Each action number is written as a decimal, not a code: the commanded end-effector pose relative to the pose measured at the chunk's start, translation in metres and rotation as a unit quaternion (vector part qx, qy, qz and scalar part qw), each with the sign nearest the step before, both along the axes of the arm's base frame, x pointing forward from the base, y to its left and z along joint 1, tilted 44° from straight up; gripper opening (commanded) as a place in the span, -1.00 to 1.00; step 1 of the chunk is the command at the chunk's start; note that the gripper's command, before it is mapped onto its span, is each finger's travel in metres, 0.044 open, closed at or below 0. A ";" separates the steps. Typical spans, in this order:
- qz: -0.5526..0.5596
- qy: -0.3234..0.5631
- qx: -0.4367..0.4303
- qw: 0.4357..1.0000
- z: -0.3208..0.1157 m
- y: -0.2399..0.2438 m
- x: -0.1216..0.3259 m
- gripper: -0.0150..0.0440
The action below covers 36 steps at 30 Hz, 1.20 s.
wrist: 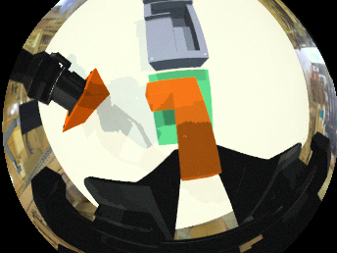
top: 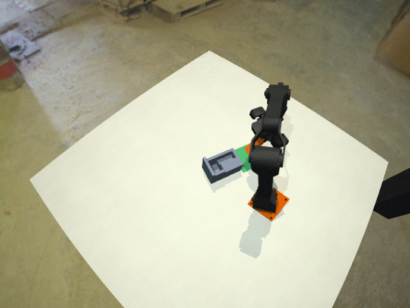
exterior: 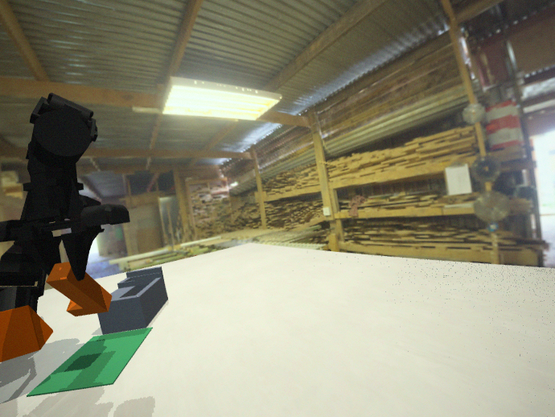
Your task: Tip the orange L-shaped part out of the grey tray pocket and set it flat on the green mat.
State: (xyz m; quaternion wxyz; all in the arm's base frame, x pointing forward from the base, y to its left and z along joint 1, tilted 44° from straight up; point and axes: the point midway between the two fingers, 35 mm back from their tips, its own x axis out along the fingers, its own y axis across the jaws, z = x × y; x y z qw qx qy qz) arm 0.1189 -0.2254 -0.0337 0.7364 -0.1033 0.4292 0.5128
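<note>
My gripper (exterior: pixel 76 268) (wrist: pixel 195 152) is shut on one end of the orange L-shaped part (top: pixel 248 148) (exterior: pixel 81 291) (wrist: pixel 190 118). It holds the part tilted in the air, clear of the surface. The part hangs over the green mat (top: pixel 243 163) (exterior: pixel 117 353) (wrist: pixel 206 81), with its L-shaped end pointing toward the tray. The grey tray (top: pixel 218 177) (exterior: pixel 130 309) (wrist: pixel 166 50) stands right beside the mat, and its pocket is empty. In the top view the arm hides most of the part and the gripper.
The arm's orange base plate (top: pixel 282 198) (exterior: pixel 18 332) (wrist: pixel 86 97) sits close to the mat. A dark block (top: pixel 394 195) stands off the right edge of the white table (top: pixel 148 198).
</note>
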 end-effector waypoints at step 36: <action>-0.001 -0.001 0.001 1.000 -0.044 0.041 0.008 -0.49</action>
